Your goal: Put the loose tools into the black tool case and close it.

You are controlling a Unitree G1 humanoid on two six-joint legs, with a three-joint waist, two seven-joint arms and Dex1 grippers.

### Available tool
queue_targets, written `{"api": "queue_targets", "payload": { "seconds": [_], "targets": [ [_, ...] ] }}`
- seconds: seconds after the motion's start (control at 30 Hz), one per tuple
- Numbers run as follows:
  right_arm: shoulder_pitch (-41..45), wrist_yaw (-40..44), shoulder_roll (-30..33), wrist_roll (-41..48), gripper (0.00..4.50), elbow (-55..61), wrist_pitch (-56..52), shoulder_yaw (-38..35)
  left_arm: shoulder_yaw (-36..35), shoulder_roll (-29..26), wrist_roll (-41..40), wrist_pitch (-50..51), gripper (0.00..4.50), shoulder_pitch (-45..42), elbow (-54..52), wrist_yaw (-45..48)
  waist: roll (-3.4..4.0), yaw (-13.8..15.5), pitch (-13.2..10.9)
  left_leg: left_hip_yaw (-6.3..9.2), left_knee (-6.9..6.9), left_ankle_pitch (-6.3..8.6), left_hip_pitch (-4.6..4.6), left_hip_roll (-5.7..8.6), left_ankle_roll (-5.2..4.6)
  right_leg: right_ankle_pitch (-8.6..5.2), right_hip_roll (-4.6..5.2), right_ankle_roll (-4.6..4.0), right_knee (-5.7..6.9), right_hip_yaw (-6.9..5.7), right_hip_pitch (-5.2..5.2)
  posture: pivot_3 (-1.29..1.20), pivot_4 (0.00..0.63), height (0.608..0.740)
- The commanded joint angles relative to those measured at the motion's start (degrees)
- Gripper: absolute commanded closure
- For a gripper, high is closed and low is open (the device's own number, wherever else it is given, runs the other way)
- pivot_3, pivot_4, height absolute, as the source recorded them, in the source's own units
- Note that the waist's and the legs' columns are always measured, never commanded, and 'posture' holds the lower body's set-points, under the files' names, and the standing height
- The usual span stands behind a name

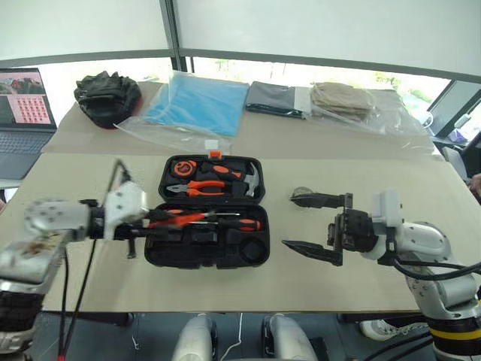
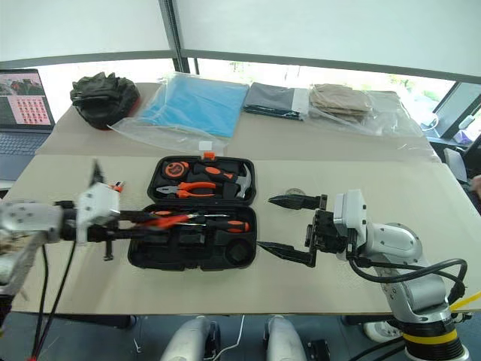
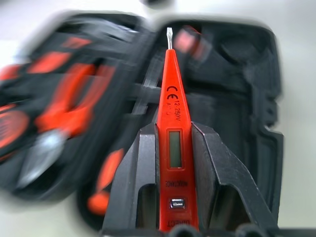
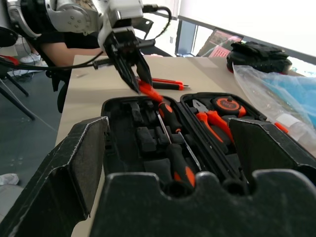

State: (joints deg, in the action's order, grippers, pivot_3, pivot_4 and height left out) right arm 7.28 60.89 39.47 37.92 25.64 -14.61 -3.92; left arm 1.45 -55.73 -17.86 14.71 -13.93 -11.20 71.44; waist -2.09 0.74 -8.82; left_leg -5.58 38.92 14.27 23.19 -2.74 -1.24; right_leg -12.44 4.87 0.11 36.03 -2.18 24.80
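Observation:
The black tool case lies open on the tan table. Its far half holds pliers, a hammer and a tape measure. A screwdriver with an orange-and-black handle lies in the near half. My left gripper is shut on the slim orange pen-like tool and holds it over the case's left side, tip pointing across the case. My right gripper stands open just right of the case, pointing at it, with nothing between its fingers. Another orange-and-black tool lies on the table left of the case.
Along the far side of the table lie a black cloth bundle, a blue bagged sheet, and grey and beige folded cloths. An open laptop stands at far left. A small round thing sits behind my right gripper's far finger.

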Motion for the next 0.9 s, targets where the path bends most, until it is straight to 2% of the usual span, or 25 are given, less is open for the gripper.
{"api": "queue_targets", "payload": {
  "seconds": [0.03, 0.23, 0.57, 0.9],
  "targets": [
    [0.2, -2.8, 1.2, 2.7, 0.0, 4.2, -4.4, -1.2, 4.2, -1.8, 4.7, 2.4, 3.9, -3.3, -0.7, 0.2, 0.0, -0.2, 0.0, 0.0, 0.0, 0.0, 0.01, -0.05, 0.0, 0.0, -0.09, -0.01, 0.01, 0.06, 0.03, 0.0, 0.15, 0.74],
    [-0.1, -4.8, 0.5, 2.6, 0.0, 6.5, -5.8, -0.6, 8.1, -1.6, 9.6, 1.4, 3.9, -4.9, 1.5, 0.0, 0.0, 0.0, 0.0, 0.04, 0.0, 0.0, 0.1, -0.11, 0.0, -0.02, -0.25, -0.01, 0.05, 0.13, 0.14, 0.0, 0.15, 0.74],
    [-1.3, -4.8, -0.2, 2.3, 0.0, 6.8, -5.2, -0.2, 8.5, -2.0, 10.9, 2.0, 3.9, -5.9, 3.5, 0.6, 0.0, -0.1, 0.0, 0.04, 0.07, -0.01, 0.02, -0.11, 0.0, -0.04, -0.26, 0.04, 0.09, 0.18, 0.07, 0.0, 0.15, 0.74],
    [-1.2, -3.3, -0.1, 1.5, 0.0, 5.4, -4.5, 0.0, 9.7, -3.8, 11.1, -2.9, 3.9, -6.4, 5.6, 5.6, 0.0, -0.1, 0.0, 0.03, 0.07, -0.01, 0.02, -0.14, 0.0, -0.04, -0.31, 0.03, 0.08, 0.23, 0.08, 0.0, 0.15, 0.74]
  ]
}}
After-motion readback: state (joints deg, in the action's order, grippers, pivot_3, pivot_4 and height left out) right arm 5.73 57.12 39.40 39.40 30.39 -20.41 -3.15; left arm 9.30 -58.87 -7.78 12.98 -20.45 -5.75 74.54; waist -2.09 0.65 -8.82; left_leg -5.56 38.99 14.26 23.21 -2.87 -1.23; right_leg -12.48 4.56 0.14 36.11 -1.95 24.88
